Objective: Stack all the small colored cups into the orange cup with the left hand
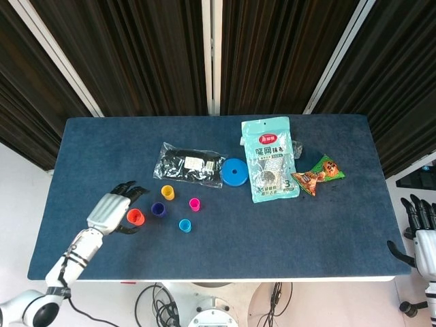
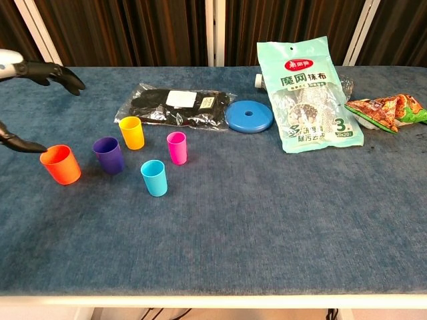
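Five small cups stand upright on the blue table: orange cup (image 1: 135,217) (image 2: 61,164) at the left, purple cup (image 1: 158,209) (image 2: 108,155), yellow cup (image 1: 167,193) (image 2: 132,133), pink cup (image 1: 195,204) (image 2: 177,147) and light blue cup (image 1: 184,225) (image 2: 154,177). My left hand (image 1: 112,208) (image 2: 27,72) hovers just left of the orange cup, fingers spread, holding nothing; its thumb tip is at the orange cup's rim. My right hand (image 1: 421,235) hangs off the table's right edge, fingers apart and empty.
Behind the cups lie a black item in a clear bag (image 1: 189,164) (image 2: 175,104) and a blue disc (image 1: 234,172) (image 2: 248,116). A green cloth packet (image 1: 269,158) (image 2: 312,91) and a snack bag (image 1: 317,174) (image 2: 387,110) lie to the right.
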{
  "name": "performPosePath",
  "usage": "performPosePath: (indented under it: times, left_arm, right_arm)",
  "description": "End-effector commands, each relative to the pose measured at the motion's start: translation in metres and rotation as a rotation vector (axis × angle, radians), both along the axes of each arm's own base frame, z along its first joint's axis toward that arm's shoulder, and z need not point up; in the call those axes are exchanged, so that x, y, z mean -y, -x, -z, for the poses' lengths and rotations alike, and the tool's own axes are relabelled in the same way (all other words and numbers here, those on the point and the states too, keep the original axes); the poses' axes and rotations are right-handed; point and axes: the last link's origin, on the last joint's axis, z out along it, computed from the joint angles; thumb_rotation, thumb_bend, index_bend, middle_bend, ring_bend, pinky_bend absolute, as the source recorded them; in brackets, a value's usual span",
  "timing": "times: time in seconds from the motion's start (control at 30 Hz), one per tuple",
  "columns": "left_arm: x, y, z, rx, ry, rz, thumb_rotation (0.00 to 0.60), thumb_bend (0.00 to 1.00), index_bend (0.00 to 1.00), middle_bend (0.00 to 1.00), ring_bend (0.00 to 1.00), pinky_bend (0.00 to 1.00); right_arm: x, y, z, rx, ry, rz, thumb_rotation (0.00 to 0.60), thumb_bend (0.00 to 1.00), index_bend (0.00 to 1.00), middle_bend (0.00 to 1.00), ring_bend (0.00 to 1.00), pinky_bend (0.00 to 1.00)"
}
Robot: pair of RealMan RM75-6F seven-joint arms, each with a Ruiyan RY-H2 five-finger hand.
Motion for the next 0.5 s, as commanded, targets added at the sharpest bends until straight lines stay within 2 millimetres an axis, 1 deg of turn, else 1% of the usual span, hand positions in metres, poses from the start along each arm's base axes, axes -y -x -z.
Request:
performPosePath:
  times: [0.03,0.13,0.3,0.37,0.5]
  left_arm:
    - [-0.010,-0.013,0.014,0.001,0.025,0.017,0.600,0.14,0.18,0.18,0.03,0.11]
    - [-0.015,-0.020,0.024,-0.010,0.039,0.025,0.600,0.14,0.18,0.23,0.03,0.11]
    - [-0.019,-0.025,0.041,-0.039,0.045,0.034,0.600,0.13,0.22,0.26,0.03,0.11]
    - [-0.019,-0.026,0.046,-0.052,0.043,0.040,0.600,0.13,0.23,0.28,0.03,0.11]
    - [-0.023,-0.024,0.054,-0.110,0.003,0.067,0.600,0.13,0.25,0.28,0.03,0.10]
  right_arm:
    - [0.000,0.001,0.000,0.003,-0.004,0.007,0.600,0.16,0.00,0.00,0.00,0.00]
    - [0.001,0.001,0.000,0.000,-0.010,0.009,0.600,0.16,0.00,0.00,0.00,0.00]
    - [0.000,0.002,0.001,0.003,-0.008,0.010,0.600,0.16,0.00,0.00,0.00,0.00]
    - [-0.001,0.003,0.000,0.003,-0.006,0.015,0.600,0.17,0.00,0.00,0.00,0.00]
    - [-0.002,0.005,-0.001,0.002,-0.006,0.023,0.600,0.18,0.00,0.00,0.00,0.00]
